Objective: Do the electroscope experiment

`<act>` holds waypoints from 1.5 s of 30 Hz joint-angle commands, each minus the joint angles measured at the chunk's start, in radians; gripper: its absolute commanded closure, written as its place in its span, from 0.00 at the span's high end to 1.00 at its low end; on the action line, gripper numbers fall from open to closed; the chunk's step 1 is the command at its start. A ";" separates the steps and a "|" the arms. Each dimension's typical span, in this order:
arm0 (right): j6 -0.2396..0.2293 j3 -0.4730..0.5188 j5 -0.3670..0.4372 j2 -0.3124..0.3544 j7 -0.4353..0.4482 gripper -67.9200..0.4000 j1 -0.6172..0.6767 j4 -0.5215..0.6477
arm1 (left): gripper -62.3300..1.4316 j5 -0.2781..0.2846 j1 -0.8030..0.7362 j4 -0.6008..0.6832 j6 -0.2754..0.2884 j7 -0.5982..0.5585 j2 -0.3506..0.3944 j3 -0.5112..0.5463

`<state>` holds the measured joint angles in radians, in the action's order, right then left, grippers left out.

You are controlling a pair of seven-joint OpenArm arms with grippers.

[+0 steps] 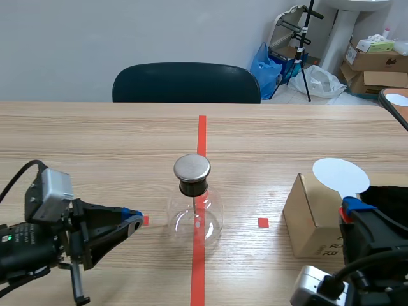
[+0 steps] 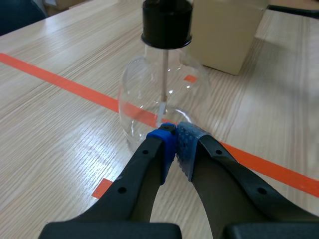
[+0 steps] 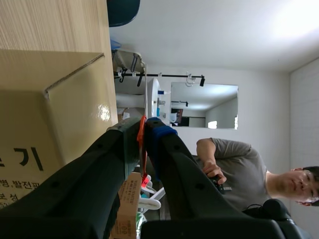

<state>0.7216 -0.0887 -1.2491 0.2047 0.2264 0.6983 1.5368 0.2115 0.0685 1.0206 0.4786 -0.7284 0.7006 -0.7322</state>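
Centre of table: I see the electroscope (image 1: 194, 213), a round clear glass flask, standing upright on the long orange-red tape line.
Flask top: a black stopper (image 2: 166, 22) closes the neck, a flat grey metal cap (image 1: 192, 167) sits on it, and a thin rod (image 2: 163, 74) hangs down inside the glass.
Left gripper (image 2: 175, 137): low over the table (image 1: 95, 140), pads pressed together on nothing, tips pointing at the flask's lower wall from its left, with a small gap showing in my scene view.
Right gripper (image 3: 144, 130): low at the near right, fingers pinching a thin orange-red strip (image 3: 142, 144) between the pads.
White disc (image 1: 341, 175): just above the right gripper; I cannot tell how it joins the strip.
Cardboard box (image 1: 309, 220): just beside the right gripper, well apart from the flask.
Far side: a dark chair (image 1: 186, 83) behind the table.
Right wrist view: a seated person (image 3: 234, 164) in a grey shirt in the background.
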 commanded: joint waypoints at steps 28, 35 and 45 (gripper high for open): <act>0.061 0.051 0.038 -0.050 0.094 0.03 -0.020 -0.137 | 0.99 0.031 -0.688 0.673 -0.090 0.076 0.148 0.492; 0.061 0.050 0.038 -0.050 0.087 0.03 -0.023 -0.149 | 1.00 -0.049 -0.772 0.727 -0.092 0.053 0.148 0.547; 0.061 0.051 0.037 -0.050 0.087 0.03 -0.023 -0.148 | 1.00 -0.101 -0.775 0.727 -0.092 0.055 0.148 0.547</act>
<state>0.7254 -0.0452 -1.2186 0.1524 0.3138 0.6842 1.3743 0.0975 -0.7090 1.7344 0.3885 -0.6624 0.8505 -0.1791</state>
